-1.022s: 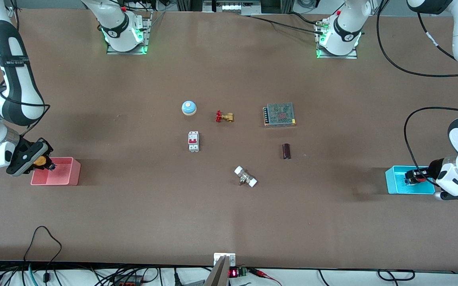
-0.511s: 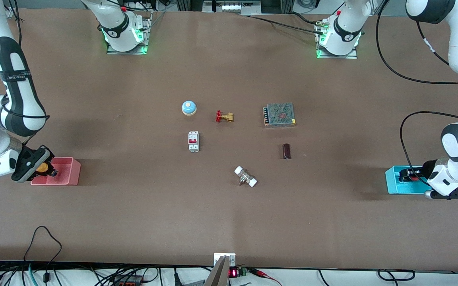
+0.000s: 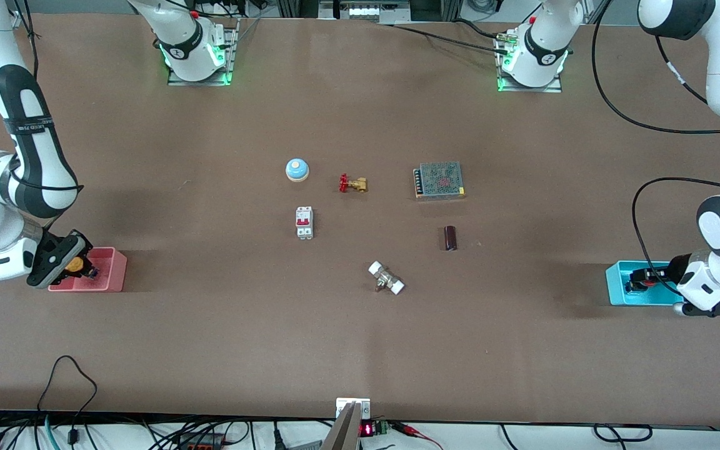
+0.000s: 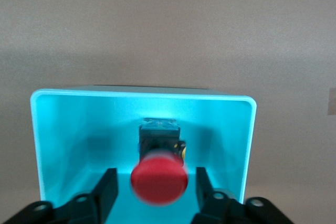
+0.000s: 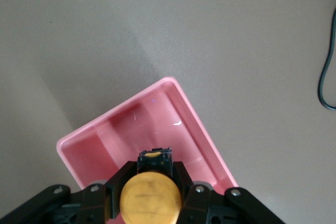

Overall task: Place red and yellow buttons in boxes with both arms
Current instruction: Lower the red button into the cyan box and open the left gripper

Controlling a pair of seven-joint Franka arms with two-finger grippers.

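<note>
While front view hides grips: right hand clamps yellow button; left hand spread beside red button.

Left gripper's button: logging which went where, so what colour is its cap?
Red, over the cyan box; the left wrist view shows it best.

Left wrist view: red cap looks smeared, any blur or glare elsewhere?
Left wrist view: the red mushroom-cap button is soft-edged over the cyan plastic bin, whose walls glow brightly. Right wrist view: the yellow mushroom-cap button is soft too; a small glint sits on the pink plastic bin. Front view: sharp, with dark shadows beside both bins.
</note>
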